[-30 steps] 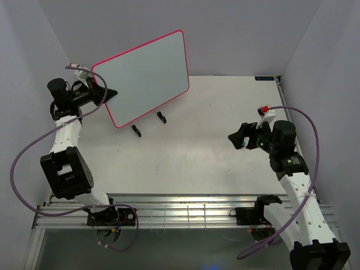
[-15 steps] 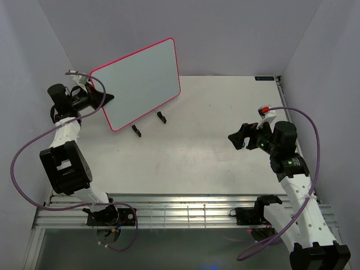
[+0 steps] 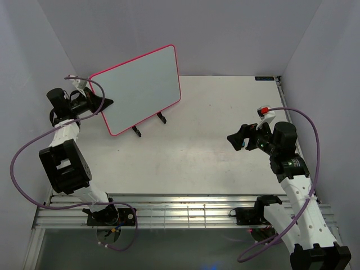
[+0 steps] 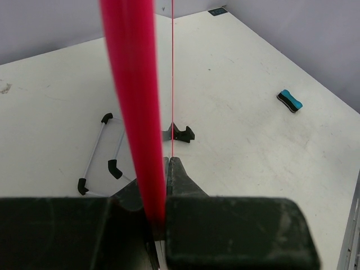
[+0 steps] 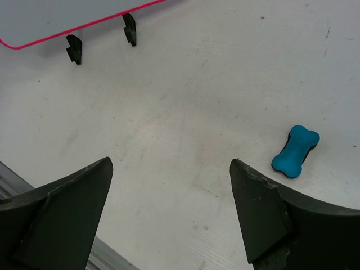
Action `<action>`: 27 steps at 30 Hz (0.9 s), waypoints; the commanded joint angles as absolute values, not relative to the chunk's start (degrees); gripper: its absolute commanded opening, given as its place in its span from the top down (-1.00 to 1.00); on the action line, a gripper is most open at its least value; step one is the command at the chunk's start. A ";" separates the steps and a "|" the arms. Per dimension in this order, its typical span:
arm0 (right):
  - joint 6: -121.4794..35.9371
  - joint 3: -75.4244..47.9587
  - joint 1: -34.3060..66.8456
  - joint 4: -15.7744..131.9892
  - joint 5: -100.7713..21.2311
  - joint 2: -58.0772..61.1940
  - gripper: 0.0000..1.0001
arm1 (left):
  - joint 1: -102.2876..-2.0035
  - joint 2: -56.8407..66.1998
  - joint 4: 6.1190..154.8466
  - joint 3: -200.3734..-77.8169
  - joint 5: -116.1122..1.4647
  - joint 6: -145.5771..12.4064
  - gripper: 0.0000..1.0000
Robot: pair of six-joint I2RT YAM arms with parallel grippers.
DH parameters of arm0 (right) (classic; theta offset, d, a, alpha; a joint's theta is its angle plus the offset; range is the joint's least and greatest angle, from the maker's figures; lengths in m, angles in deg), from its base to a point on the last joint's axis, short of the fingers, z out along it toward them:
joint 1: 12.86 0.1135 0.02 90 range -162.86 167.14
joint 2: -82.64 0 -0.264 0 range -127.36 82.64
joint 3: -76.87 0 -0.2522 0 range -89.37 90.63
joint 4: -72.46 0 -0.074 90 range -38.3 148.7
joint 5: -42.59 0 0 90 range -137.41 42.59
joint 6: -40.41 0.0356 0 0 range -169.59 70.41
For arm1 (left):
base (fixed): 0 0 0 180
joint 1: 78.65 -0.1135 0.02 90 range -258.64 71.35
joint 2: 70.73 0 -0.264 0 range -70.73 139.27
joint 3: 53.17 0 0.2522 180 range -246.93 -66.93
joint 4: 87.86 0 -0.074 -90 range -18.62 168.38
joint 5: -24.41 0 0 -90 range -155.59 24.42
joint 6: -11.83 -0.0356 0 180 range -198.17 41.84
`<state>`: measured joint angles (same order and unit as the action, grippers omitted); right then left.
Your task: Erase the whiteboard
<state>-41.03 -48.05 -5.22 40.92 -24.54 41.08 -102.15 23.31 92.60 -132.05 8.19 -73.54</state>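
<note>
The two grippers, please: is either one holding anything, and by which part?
The left gripper is shut on the whiteboard, clamping the pink-red frame at its side edge. The right gripper is open and holds nothing.

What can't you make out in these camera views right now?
Whiteboard, rear face: top view, turned away.
Its writing surface: left wrist view, edge-on; only the blurred pink frame shows in the left pincer.
Its upper part: right wrist view, cut off by the top edge.
Eraser: top view, not discernible, perhaps under the right pincer.
</note>
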 commanded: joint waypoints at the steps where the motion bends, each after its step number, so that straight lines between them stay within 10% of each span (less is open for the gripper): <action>1: -41.06 -49.20 -4.77 44.38 -22.81 41.95 -0.80 | -102.55 20.50 98.59 -132.23 13.43 -74.82 1.00; 27: -39.57 -51.31 -4.77 47.54 -22.19 40.19 -0.80 | -103.25 16.81 110.55 -130.83 15.80 -65.86 1.00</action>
<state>-39.96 -51.61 -4.96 45.23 -22.68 40.16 -103.55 22.15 104.14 -129.43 12.32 -66.70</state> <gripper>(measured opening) 0.900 0.132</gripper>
